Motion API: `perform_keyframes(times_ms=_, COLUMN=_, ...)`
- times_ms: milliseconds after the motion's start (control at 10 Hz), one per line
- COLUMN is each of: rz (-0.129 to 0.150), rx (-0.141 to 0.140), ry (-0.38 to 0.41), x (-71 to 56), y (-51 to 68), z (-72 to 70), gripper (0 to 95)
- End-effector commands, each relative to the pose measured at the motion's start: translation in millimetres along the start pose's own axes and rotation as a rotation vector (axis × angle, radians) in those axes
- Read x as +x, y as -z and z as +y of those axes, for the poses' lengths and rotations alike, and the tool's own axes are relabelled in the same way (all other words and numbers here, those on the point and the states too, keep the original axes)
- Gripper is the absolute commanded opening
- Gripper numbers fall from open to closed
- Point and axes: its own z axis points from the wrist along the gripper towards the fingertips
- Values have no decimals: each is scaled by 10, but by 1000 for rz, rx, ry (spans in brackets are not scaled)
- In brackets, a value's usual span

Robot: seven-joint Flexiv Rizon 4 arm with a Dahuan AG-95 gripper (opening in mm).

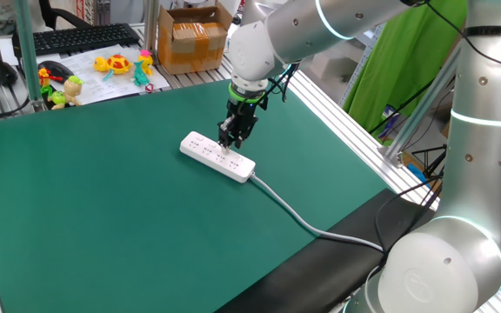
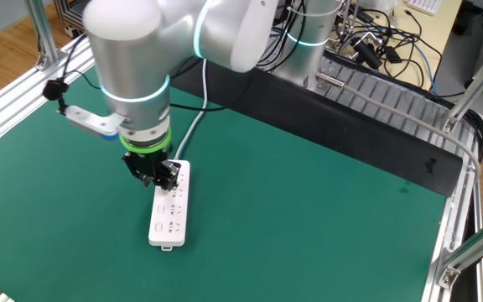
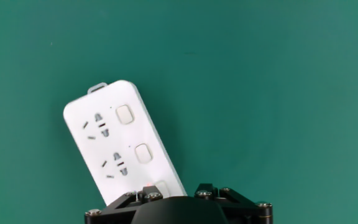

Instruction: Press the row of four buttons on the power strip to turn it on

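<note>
The power strip (image 1: 218,156) looked light and slidey on the desk (image 1: 103,217) (press buttons (image 3: 143,153) straight down); couldn't tell the claw's (image 1: 231,139) opening.

Surface (image 1: 103,226): flat, covered by a dark green mat, edged with aluminium framing along its far sides. One item lies directly on the mat: the power strip (image 1: 217,156), white, flat, long axis running from about 10 o'clock to 4 o'clock in one fixed view. Its white cable (image 1: 294,216) leaves the 4 o'clock end and trails across the mat to the surface's edge. In the hand view, the buttons (image 3: 124,114) sit along the strip's 3 o'clock side, beside the sockets.
</note>
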Motion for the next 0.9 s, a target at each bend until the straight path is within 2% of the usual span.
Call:
perform_keyframes(times_ms=100, rz=-21, rx=-31, ry=-54, x=55, y=-6, z=25, gripper=380)
perform_keyframes(times_ms=200, rz=-25, rx=-27, ry=-45, x=37, y=34, z=67, gripper=380)
perform_keyframes(times_ms=400, rz=-34, rx=-12, ry=-30, x=-99, y=127, z=97, gripper=380)
perform_keyframes(times_ms=600, rz=-32, rx=-4, ry=-13, x=-304, y=228, z=88, gripper=380)
perform_keyframes(times_ms=900, rz=-29, rx=0, ry=-1, x=-381, y=251, z=84, gripper=380)
